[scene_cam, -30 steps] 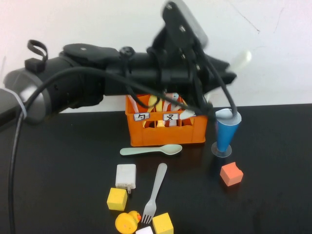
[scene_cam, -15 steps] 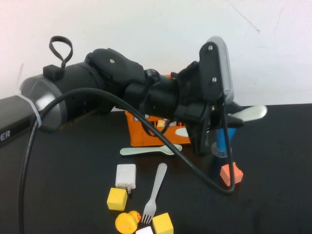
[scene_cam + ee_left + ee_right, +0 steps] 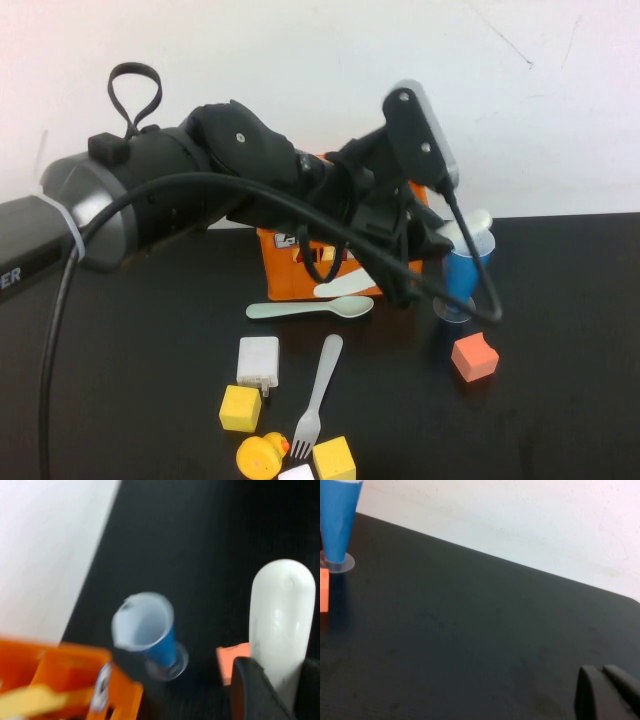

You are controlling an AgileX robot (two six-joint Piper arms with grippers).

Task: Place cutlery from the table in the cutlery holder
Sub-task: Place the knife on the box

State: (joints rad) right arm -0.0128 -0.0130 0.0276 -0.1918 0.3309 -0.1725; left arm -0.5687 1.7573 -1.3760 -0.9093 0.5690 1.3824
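The black worktop lies open on its right side. The left tool, clamped on a cream-white knife, hovers beside the orange cutlery holder and blue cup. The right tool, fingertips together, hovers high over bare worktop. A green spoon and grey fork lie in front.

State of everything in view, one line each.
left gripper: shut on cream-white knife, raised beside the blue cup
right gripper: shut, empty, over the table
pale green spoon: flat on table
grey fork: flat on table
orange crate: upright, partly hidden
blue cup: upright, empty
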